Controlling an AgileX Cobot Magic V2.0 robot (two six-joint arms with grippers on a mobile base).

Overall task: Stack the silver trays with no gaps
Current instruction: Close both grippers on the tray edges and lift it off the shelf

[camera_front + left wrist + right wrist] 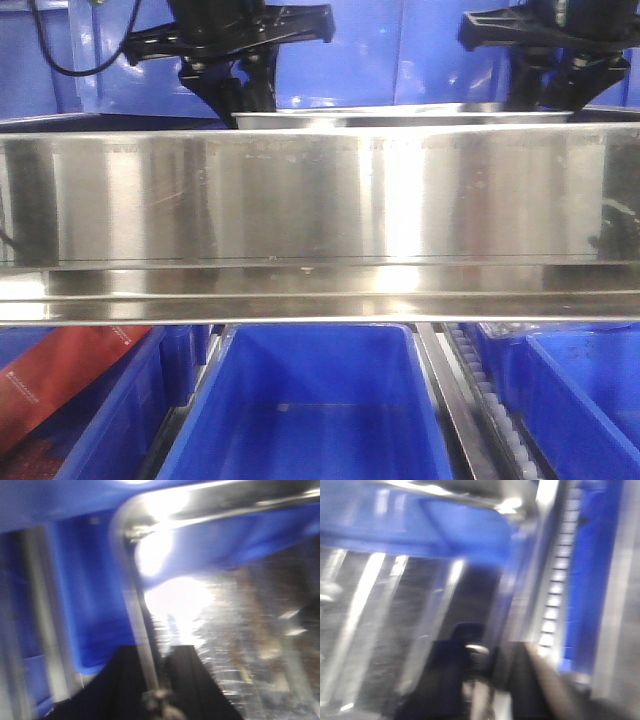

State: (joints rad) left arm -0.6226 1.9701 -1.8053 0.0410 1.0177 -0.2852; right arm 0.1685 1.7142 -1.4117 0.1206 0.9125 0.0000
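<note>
Mostly rail hides silver tray; left gripper pinches it, right gripper jaws unclear.

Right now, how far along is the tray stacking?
Done: nothing I can confirm, because the steel rail hides any stack behind it. In hand: one silver tray shows over the rail, its rim between the fingers of the left gripper. The right gripper is at the other end, too blurred to judge its grip. Left: seating the tray flush.

Front camera is facing the rail level-on; wrist cameras are looking closely down opposite ends of the tray.
</note>
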